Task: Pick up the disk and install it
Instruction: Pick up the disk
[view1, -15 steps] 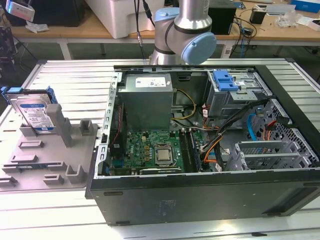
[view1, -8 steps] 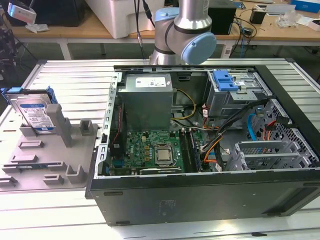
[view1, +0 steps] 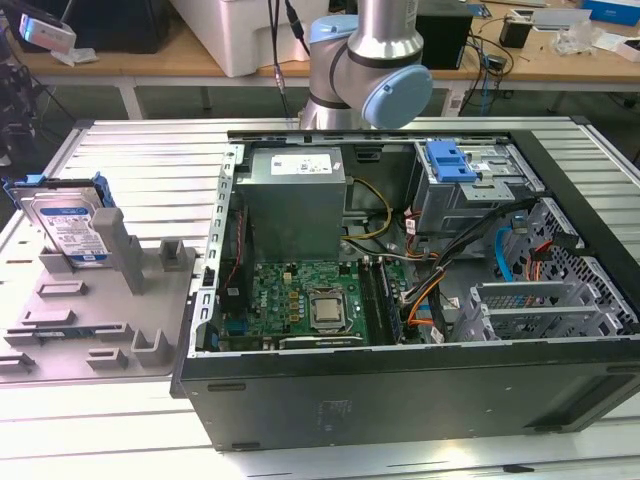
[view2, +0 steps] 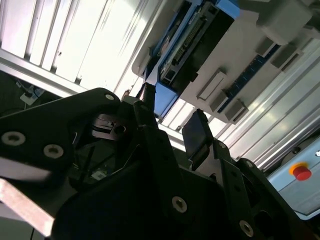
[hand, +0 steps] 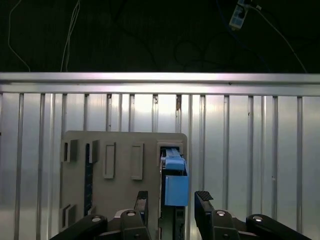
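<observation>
The disk (view1: 68, 226), a silver drive with a blue-and-white label in a blue carrier frame, stands on edge in the grey fixture (view1: 100, 320) at the exterior view's left. The first wrist view looks down on the disk's blue carrier edge (hand: 175, 182), which lines up with the gap of my gripper (hand: 172, 201). The gripper is open and well above the disk, touching nothing. In the second wrist view the disk (view2: 192, 40) lies beyond the black fingertips (view2: 196, 131) of the gripper (view2: 170, 120).
An open computer case (view1: 400, 400) lies on the slatted metal table (view1: 130, 150) with its motherboard and cables exposed. A grey metal cage with a blue latch (view1: 452, 162) sits at its back right. The arm's joint (view1: 372, 70) rises behind the case. A red button (view2: 301, 172) sits off the table.
</observation>
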